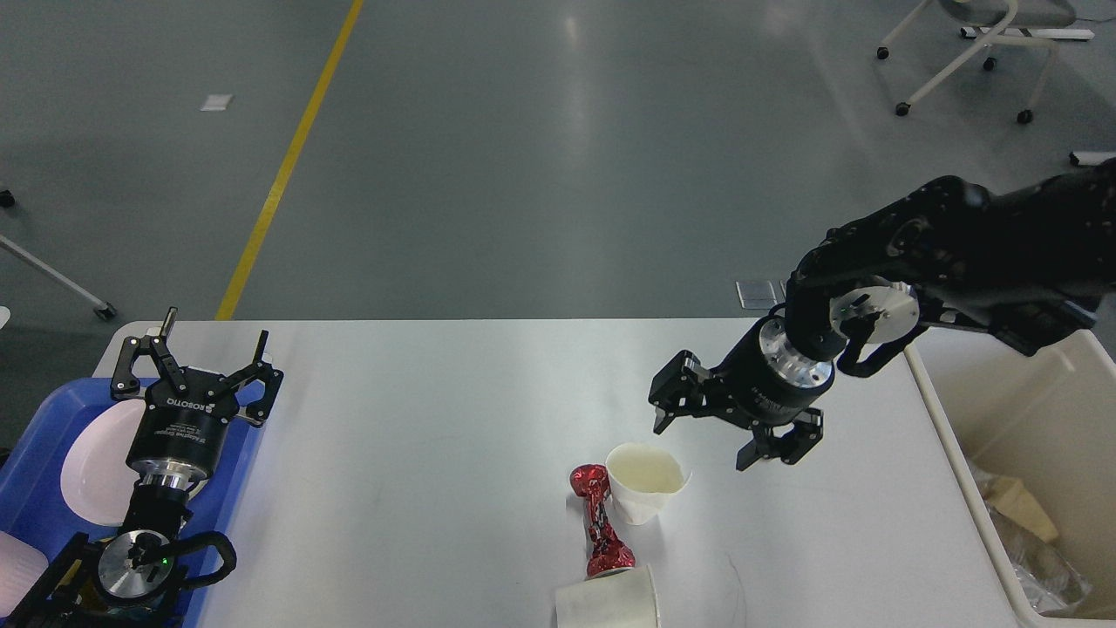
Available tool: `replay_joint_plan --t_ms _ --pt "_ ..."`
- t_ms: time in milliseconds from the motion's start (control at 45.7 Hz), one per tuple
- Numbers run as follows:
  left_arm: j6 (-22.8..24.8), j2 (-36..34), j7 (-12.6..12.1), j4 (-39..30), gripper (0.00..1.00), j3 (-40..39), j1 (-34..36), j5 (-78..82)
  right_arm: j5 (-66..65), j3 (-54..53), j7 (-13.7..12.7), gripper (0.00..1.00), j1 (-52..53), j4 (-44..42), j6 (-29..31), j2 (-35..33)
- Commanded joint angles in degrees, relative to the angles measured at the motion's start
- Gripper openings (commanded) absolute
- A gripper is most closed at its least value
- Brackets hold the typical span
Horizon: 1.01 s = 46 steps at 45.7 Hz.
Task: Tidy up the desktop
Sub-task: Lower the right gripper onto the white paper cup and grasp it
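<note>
Head view — desktop [436,436]: two cups, one wrapper [600,523].

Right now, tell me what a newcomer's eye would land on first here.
Probably the right gripper, open, hanging over the desktop just beyond the white cup. Next the shiny red wrapper lying against that cup's left side, the only strong colour on the white surface. Then the blue tray at the left edge, with the left gripper open above it.
</note>
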<state>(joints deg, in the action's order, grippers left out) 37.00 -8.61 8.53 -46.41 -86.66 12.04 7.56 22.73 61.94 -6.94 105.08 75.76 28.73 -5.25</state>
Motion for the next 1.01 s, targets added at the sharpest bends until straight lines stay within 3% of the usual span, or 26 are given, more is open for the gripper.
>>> replay_joint_plan --t_ms 0,175,438,569,701,832,986 --pt "0.0 0.0 0.0 0.0 0.96 0.0 0.0 0.0 0.83 -0.16 0.08 0.98 -8.3 -3.68 -8.68 3.48" --pt "0.0 0.0 0.0 0.0 0.96 -0.08 0.0 0.0 0.12 -0.16 0.17 0.99 -17.1 -7.11 -18.27 6.3" --pt "0.0 0.0 0.0 0.0 0.96 0.0 0.0 0.0 0.83 -1.56 0.08 0.96 -20.44 -9.66 -19.07 7.09" --pt "0.0 0.0 0.0 0.0 0.96 0.0 0.0 0.0 1.09 -3.06 0.08 0.66 -20.27 -9.66 -19.07 7.09" --pt "0.0 0.0 0.08 0.0 0.96 0.0 0.0 0.0 1.18 -3.15 0.08 0.24 -20.36 -9.66 -19.07 6.92" --pt "0.0 0.0 0.0 0.0 0.96 0.0 0.0 0.0 3.89 -3.58 0.17 0.05 -20.71 -9.66 -19.77 7.0" --pt "0.0 0.0 0.0 0.0 0.96 0.0 0.0 0.0 10.31 -3.5 0.26 0.0 -21.06 -9.57 -25.74 7.09"
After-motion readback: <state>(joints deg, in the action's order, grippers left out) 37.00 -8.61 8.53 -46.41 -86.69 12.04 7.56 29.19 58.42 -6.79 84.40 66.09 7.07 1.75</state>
